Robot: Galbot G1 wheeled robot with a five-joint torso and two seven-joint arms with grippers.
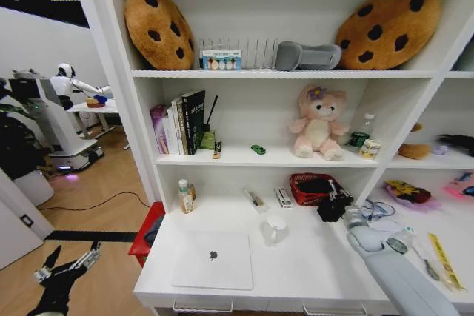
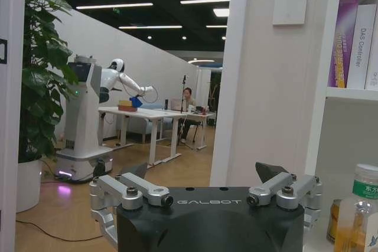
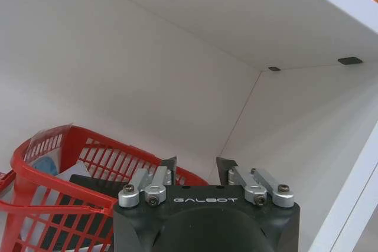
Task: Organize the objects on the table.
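Right hand [image 3: 196, 172] fingers slightly apart, empty, just beside red basket [image 3: 71, 169]; white mug [image 1: 275, 229] and closed laptop [image 1: 212, 259] on surface [image 1: 311, 264] nearby. Left hand [image 1: 68, 266] wide, low off surface edge.

"GALBOT" on both pincer housings

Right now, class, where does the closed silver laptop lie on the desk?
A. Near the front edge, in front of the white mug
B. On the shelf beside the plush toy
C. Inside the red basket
A: the laptop lies flat near the desk's front edge, with the white mug behind it.
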